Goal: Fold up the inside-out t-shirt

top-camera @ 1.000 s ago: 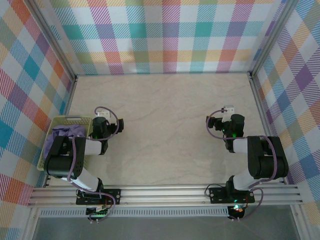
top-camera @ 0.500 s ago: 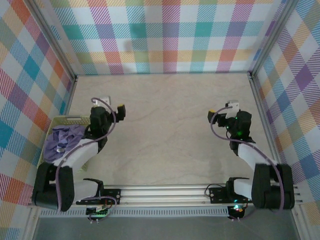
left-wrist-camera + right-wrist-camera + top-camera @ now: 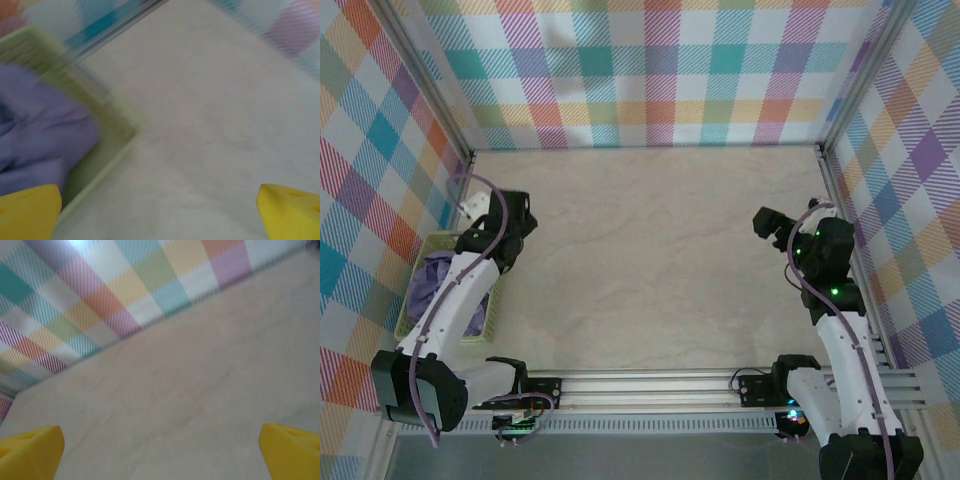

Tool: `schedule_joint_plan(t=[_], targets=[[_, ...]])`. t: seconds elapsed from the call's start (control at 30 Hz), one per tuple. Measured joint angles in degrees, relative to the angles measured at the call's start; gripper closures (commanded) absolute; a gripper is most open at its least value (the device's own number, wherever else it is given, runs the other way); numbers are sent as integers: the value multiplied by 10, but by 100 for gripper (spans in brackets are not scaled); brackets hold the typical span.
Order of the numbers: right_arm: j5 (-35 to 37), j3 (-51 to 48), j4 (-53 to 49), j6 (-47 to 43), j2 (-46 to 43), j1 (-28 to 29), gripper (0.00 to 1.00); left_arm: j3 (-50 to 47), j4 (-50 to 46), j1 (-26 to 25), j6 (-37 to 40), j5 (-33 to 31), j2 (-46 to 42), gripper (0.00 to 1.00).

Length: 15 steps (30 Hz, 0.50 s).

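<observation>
Since the earlier frames, both arms have unfolded from their tucked poses. The left tool [image 3: 510, 232] has swung outward toward the left wall and now sits near the far end of the pale green plastic basket [image 3: 486, 318]. The right tool [image 3: 768, 222] has shifted toward the right wall.

Left tool state: jaws spread wide. In the left wrist view its yellow fingertips [image 3: 27, 212] sit at opposite lower corners, and mostly the beige marble-patterned surface [image 3: 650, 260] lies between them, with the basket wall just beside the left fingertip. Nothing is gripped.

Right tool state: jaws spread wide. Its yellow fingertips [image 3: 30, 450] also sit at opposite lower corners of the right wrist view, above bare surface [image 3: 200, 405]. Nothing is gripped. This tool faces the far multicoloured plaid wall panel [image 3: 125, 285].

Task item location: the lavender-purple fabric t-shirt [image 3: 432, 287] lies bunched inside the basket at the left edge of the surface. In the left wrist view the t-shirt [image 3: 40, 135] lies behind the basket wall [image 3: 112, 112]; this view is motion-blurred. Neither tool touches the garment.
</observation>
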Motion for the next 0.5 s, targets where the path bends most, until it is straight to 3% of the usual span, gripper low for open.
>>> schedule_joint_plan(t=[0.17,0.33,0.5], targets=[[-49,-10,-42,9,28,0,0,-32,-79,34,-44,-49,-33,0],[-82,-17,-54,17,31,0,0,-32,-104,134,-62,-53,-28,0],[-96,-24,-72,21,24,0,0,-35,-103,245,-61,-8,12,0]])
